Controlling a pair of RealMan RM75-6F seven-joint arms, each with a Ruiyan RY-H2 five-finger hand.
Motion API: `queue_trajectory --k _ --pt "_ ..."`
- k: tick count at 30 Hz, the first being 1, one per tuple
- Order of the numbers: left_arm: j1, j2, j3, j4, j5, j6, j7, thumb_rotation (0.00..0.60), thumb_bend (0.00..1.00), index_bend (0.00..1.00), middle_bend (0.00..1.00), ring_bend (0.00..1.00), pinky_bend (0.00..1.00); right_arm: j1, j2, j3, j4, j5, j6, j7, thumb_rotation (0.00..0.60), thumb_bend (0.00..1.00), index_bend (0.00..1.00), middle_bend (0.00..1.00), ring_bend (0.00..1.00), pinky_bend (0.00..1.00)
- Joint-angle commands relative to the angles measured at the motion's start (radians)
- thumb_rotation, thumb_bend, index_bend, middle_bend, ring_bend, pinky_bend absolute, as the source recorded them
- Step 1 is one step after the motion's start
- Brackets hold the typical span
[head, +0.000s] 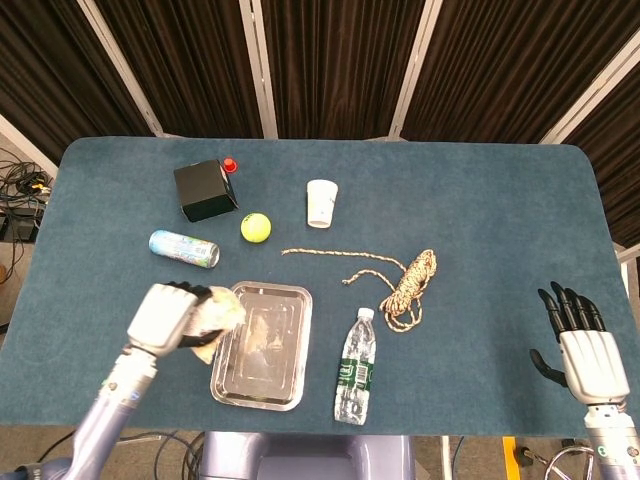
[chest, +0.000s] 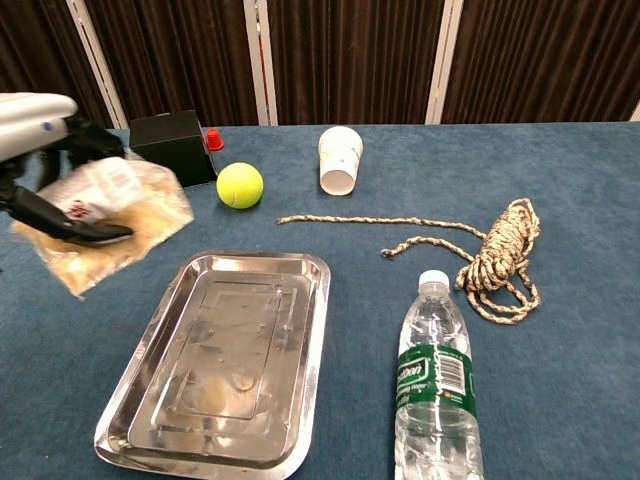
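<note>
Your left hand (head: 168, 315) grips the bag (chest: 105, 220), raised just left of the tray (head: 283, 385), apparently overlapping its rim. Your right hand (head: 583, 350) hangs empty, fingers spread, far right of the tray.

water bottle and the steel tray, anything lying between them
Nothing: in the head view only bare blue cloth separates the water bottle from the steel tray. The chest view shows the same empty strip.

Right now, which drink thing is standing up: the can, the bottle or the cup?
None: the white paper cup, the can and water bottle lie sideways.
</note>
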Motion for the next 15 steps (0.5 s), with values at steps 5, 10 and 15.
queue_trajectory --k 5,10,15 --pt "-0.054 -0.063 0.011 -0.051 -0.052 -0.031 0.117 0.6 0.18 0.06 0.02 0.06 0.21 -0.001 0.004 0.001 0.001 -0.001 0.002 0.01 0.6 0.3 0.0 0.0 0.0 0.1" --pt "-0.04 -0.024 0.023 -0.067 -0.052 -0.003 0.113 0.6 0.17 0.03 0.0 0.04 0.19 -0.001 0.006 0.001 0.001 0.0 0.002 0.013 0.6 0.3 0.0 0.0 0.0 0.1" --pt "0.03 0.102 0.069 -0.059 0.01 0.064 0.008 0.6 0.16 0.03 0.0 0.03 0.18 -0.002 0.006 0.001 0.0 0.001 0.003 0.013 0.6 0.3 0.0 0.0 0.0 0.1"
